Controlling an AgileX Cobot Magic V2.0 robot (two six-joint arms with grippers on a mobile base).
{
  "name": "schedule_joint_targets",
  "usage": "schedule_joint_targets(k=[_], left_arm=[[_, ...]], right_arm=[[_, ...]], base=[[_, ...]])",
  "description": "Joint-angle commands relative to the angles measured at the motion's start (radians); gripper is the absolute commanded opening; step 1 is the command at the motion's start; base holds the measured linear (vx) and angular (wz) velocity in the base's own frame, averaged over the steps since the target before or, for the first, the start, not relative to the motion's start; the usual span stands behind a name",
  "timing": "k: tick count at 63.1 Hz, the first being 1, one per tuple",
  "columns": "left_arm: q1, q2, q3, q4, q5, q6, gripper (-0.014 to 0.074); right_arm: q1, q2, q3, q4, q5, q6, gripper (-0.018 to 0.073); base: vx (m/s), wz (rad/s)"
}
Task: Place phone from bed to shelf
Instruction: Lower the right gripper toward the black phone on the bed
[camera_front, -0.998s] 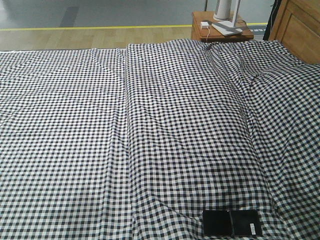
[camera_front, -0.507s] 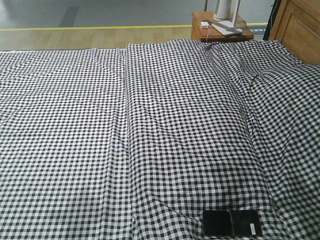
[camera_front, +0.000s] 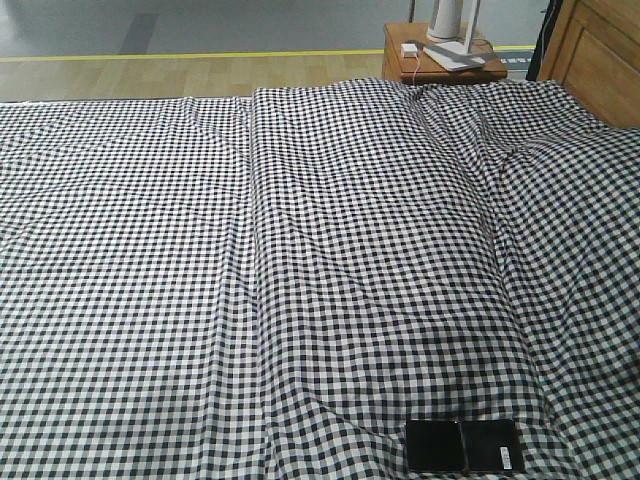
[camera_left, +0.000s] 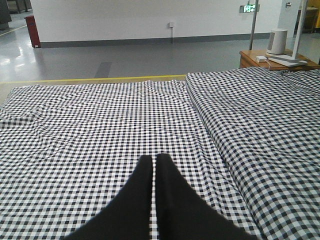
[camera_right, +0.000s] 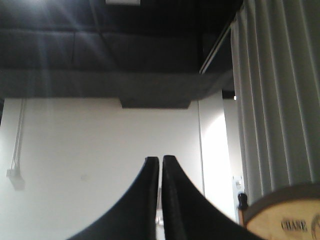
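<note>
Soft, even light fell on the bed (camera_front: 300, 250), faint shadows lying in its folds. The grey floor (camera_left: 30, 47) showed glare, and the right wrist view was dim, slightly blurred, with flare top left.

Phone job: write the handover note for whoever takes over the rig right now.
Left pincer: shut, empty, facing across the bed.
Right pincer: shut, empty, pointing up at a white wall, away from the bed.
Phone: lies flat on the bed, near the lower right of the front view, with neither pincer at it.
Shelf: beyond the bed, at the top right of the front view.
Done: nothing.
Left: reach the phone, grasp it, carry it to the shelf, set it down.
</note>
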Motion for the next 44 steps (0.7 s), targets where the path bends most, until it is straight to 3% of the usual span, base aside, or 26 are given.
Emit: schedule_joint_targets(k=[1, 26, 35, 44], left_arm=[[0.000, -0.008, 0.007, -0.009, -0.070, 0.000, 0.0001], [0.000, -0.008, 0.007, -0.009, -0.070, 0.000, 0.0001], [0.000, -0.008, 0.007, -0.009, -0.070, 0.000, 0.0001], [0.000, -0.008, 0.007, -0.009, -0.070, 0.000, 0.0001]], right_arm=[[-0.005, 0.102, -0.111, -0.008, -0.038, -0.013, -0.0005], [-0.005, 0.538, -0.422, -0.009, 0.401, -0.031, 0.0038], [-0.005, 0.656, -0.439, -0.009, 0.471, -0.031, 0.0130], [-0.005, 0.741, -0.439, -0.009, 0.558, -0.031, 0.0324]], base=[[0.00, 0.00], [0.00, 0.00], [0.00, 0.00], [0.00, 0.00]])
